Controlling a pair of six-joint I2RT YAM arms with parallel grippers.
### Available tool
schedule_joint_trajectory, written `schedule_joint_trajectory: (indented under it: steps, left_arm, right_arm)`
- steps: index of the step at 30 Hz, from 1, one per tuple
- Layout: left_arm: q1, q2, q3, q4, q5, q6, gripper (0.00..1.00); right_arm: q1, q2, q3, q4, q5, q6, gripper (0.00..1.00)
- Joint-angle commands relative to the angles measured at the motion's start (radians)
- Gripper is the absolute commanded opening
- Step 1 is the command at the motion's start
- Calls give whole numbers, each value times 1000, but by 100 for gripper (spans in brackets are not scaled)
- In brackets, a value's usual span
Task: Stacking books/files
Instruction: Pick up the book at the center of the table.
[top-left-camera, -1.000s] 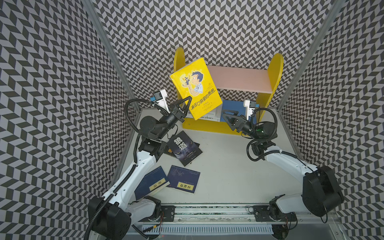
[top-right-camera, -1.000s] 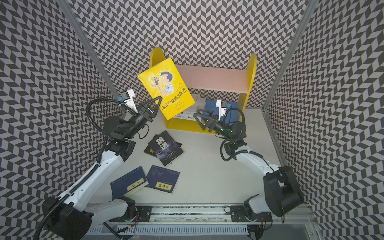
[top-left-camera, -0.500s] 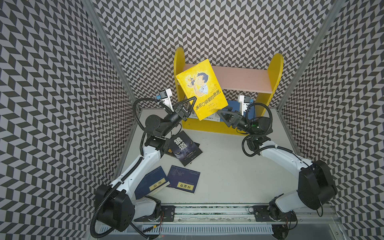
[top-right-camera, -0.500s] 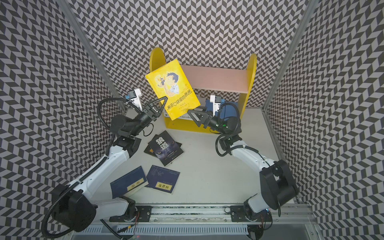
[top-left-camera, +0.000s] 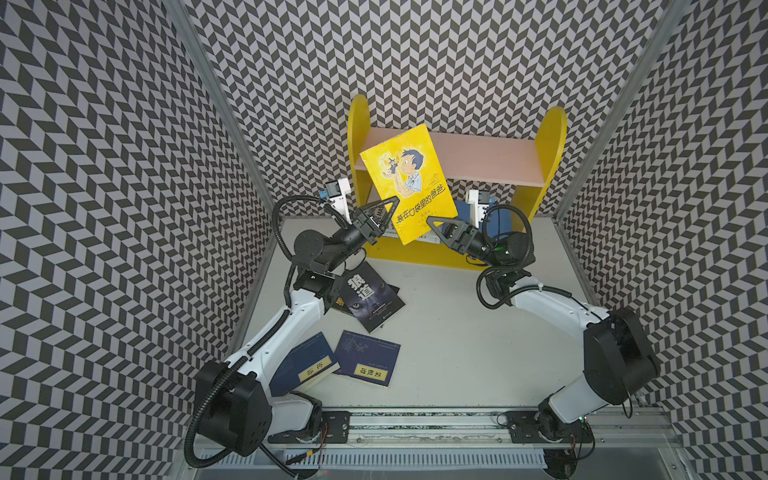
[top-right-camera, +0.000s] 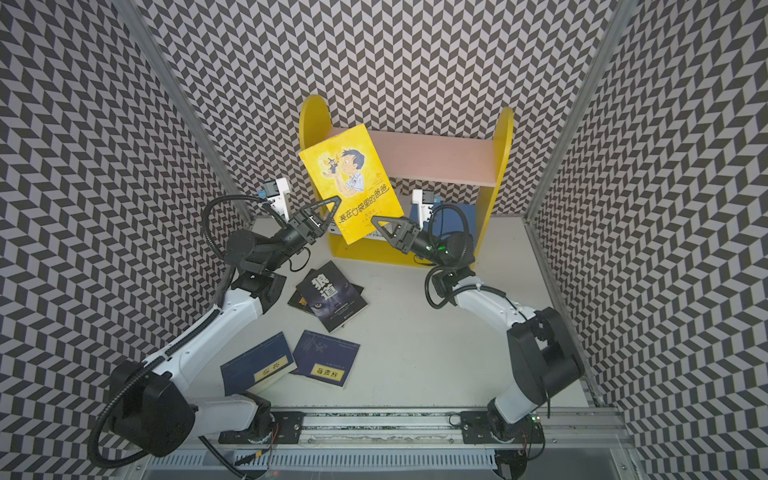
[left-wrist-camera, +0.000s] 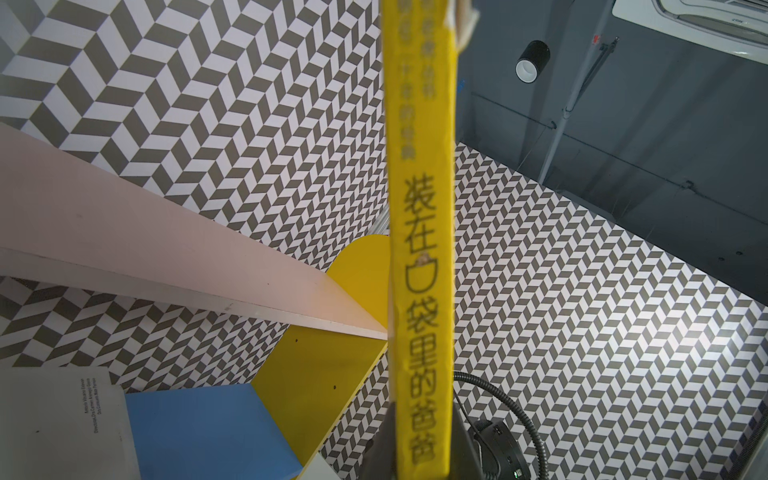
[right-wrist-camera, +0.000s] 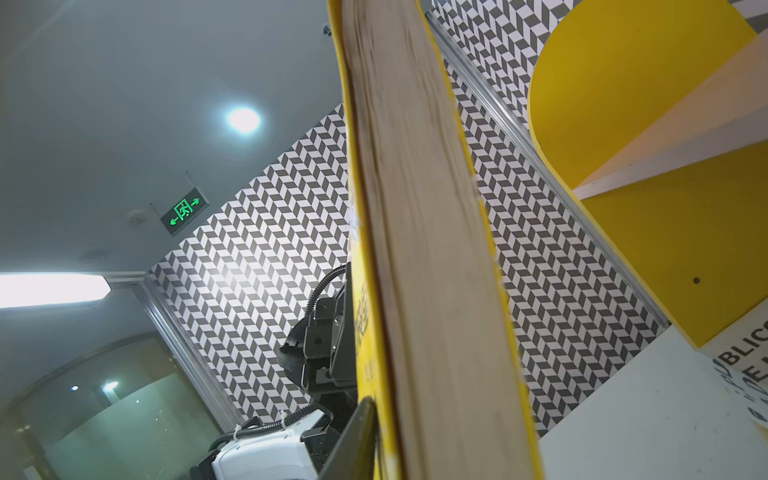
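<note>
Stacking looks partway along: the grey worktop (top-left-camera: 457, 332) carries two black paperbacks (top-left-camera: 370, 297) and two navy volumes with yellow labels (top-left-camera: 365, 365), loose. Before the yellow-and-pink wooden shelf (top-left-camera: 490, 162), the glossy yellow cartoon-cover book (top-left-camera: 409, 183) hangs tilted, left pincer (top-left-camera: 394, 206) clamped on its spine, right pincer (top-left-camera: 431, 220) on its page edge.

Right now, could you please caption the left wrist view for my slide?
The yellow book, spine-on, clamped in the left hand, pink shelf board beyond.
</note>
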Motion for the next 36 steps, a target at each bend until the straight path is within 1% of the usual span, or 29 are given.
schedule_joint_trajectory:
  steps: [1,3,5,6,7,8,9,10,11,13,17,20,22,24,26,27,29,31,32,33,34,35,36]
  left_arm:
    - [-11,-1,55,39,50,9,5]
    - [-11,15,71,19,87,23,11]
    - [-10,29,86,5,128,36,22]
    - [-9,31,95,-18,136,53,27]
    - [-7,31,105,-55,141,78,37]
    - [-6,28,115,-97,140,107,49]
    - [-2,25,123,-133,134,131,58]
    - [5,19,128,-171,124,153,65]
    - [15,13,128,-199,119,174,68]
    - [38,7,131,-242,121,197,69]
    - [96,15,135,-284,149,196,63]
    - [123,22,139,-300,181,197,57]
    - [136,22,144,-317,187,206,49]
    - [142,21,148,-336,183,216,45]
    - [144,26,156,-360,184,225,39]
    - [144,30,160,-368,187,226,34]
    - [145,37,159,-369,198,220,21]
    - [145,42,151,-361,201,205,8]
    - [144,43,145,-354,200,195,2]
    - [145,40,136,-348,188,185,0]
    - [145,34,122,-336,168,166,0]
    - [144,28,101,-315,144,142,0]
    - [144,16,68,-277,114,106,0]
  right_arm:
    - [0,-1,29,17,-9,5,22]
    - [-8,-2,30,14,-23,5,15]
    - [-25,1,40,5,-60,11,9]
    - [-34,3,47,-4,-84,14,8]
    - [-44,8,60,-27,-118,12,8]
    - [-54,15,79,-59,-162,4,8]
    - [-63,19,94,-89,-203,-8,7]
    - [-75,23,103,-114,-246,-19,7]
    - [-89,24,104,-134,-286,-28,8]
    - [-112,25,102,-151,-354,-38,8]
    - [-150,33,100,-125,-446,-16,7]
    - [-159,49,119,-120,-504,-12,7]
    - [-161,61,128,-110,-532,-8,7]
    - [-165,68,127,-86,-538,7,7]
    - [-168,80,138,-84,-551,14,7]
    - [-170,86,143,-79,-553,18,7]
    - [-174,94,143,-69,-538,35,8]
    - [-180,99,140,-60,-511,50,11]
    - [-181,101,133,-49,-494,61,15]
    - [-179,103,117,-27,-468,78,26]
    - [-177,106,90,15,-434,114,32]
    - [-173,107,60,76,-408,153,34]
    - [-166,109,22,161,-368,200,41]
